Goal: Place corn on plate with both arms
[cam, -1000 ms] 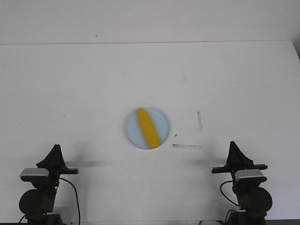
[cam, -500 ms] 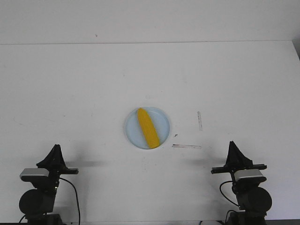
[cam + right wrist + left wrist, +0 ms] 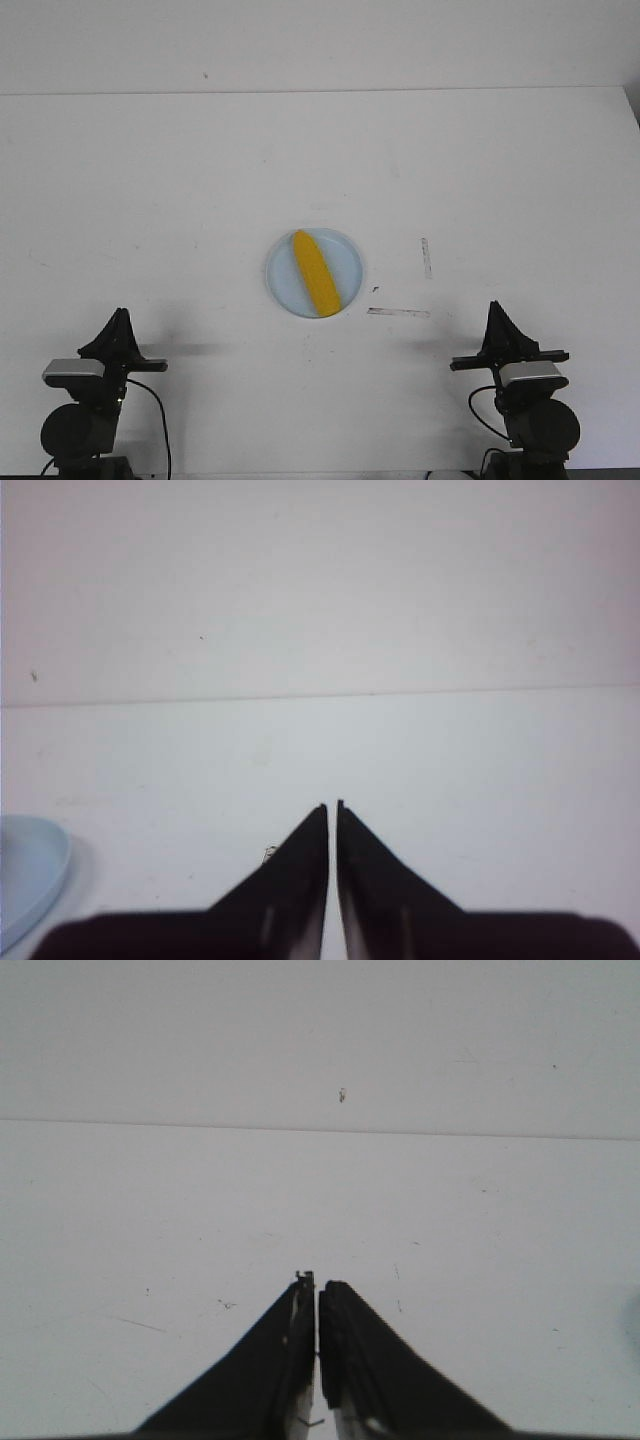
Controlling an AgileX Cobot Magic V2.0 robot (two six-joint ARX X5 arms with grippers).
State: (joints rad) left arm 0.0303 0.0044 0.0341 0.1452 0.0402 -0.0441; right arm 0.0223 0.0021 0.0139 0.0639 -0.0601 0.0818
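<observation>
The yellow corn (image 3: pixel 315 273) lies on the pale blue plate (image 3: pixel 347 262) at the middle of the white table, its tapered end pointing away and slightly left. My left gripper (image 3: pixel 120 316) is folded back at the near left, shut and empty; in the left wrist view (image 3: pixel 317 1282) its jaws are together over bare table. My right gripper (image 3: pixel 496 307) is folded back at the near right, shut and empty; in the right wrist view (image 3: pixel 332 804) the jaws are together. An edge of the plate (image 3: pixel 30 875) shows in the right wrist view.
Two thin dark marks lie on the table right of the plate, a short upright one (image 3: pixel 425 257) and a longer flat one (image 3: pixel 398 312). The table's far edge (image 3: pixel 320 92) meets a white wall.
</observation>
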